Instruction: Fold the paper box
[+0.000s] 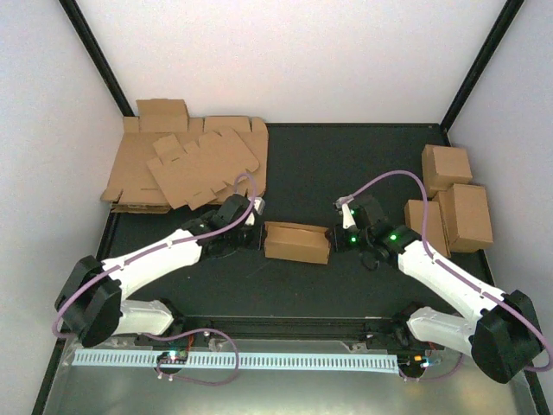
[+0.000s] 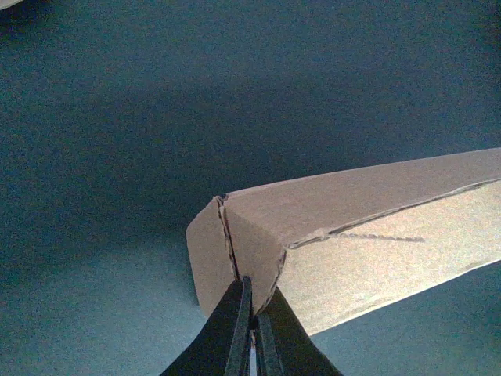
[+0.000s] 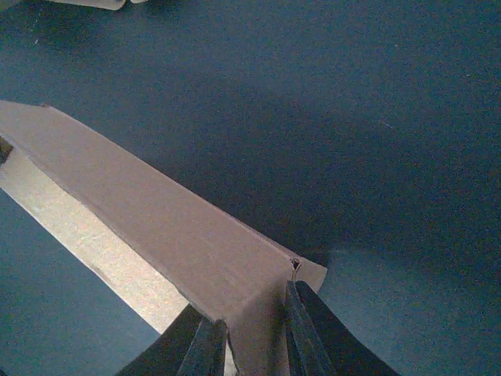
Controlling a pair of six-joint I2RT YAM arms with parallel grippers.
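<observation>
Nearest thing in the overhead shot is the white slotted strip (image 1: 259, 359) along the near edge of the table (image 1: 346, 160). Past that, the paper box (image 1: 296, 242) lies about mid-table. It's already popped up into an oblong tube rather than lying flat. Its long axis runs left to right, roughly parallel to that near edge (left end a touch farther back than the right).

So each arm gets its own end. On the left end, the left gripper (image 2: 250, 325) is clamped fully closed, tips right up against the box at the corner seam. I can't tell from its wrist cam whether a sliver of cardboard is pinched in there or it's just butting up against it. On the right end, the right gripper (image 3: 254, 337) has its jaws partway apart, one finger either side of the little end flap that sticks out toward it. I don't see it squeezing anything.

What the next bit hinges on, I reckon, is that the box's length runs straight from the right gripper to the left gripper. Any tucking push on that flap goes along the axis into the left one, which works as a backstop. Neither arm is nearer, since both are right at the cardboard.

The heap of flat blanks (image 1: 186, 164) sits in the far left corner and the finished boxes (image 1: 456, 203) sit along the right edge, both well apart from the action.
</observation>
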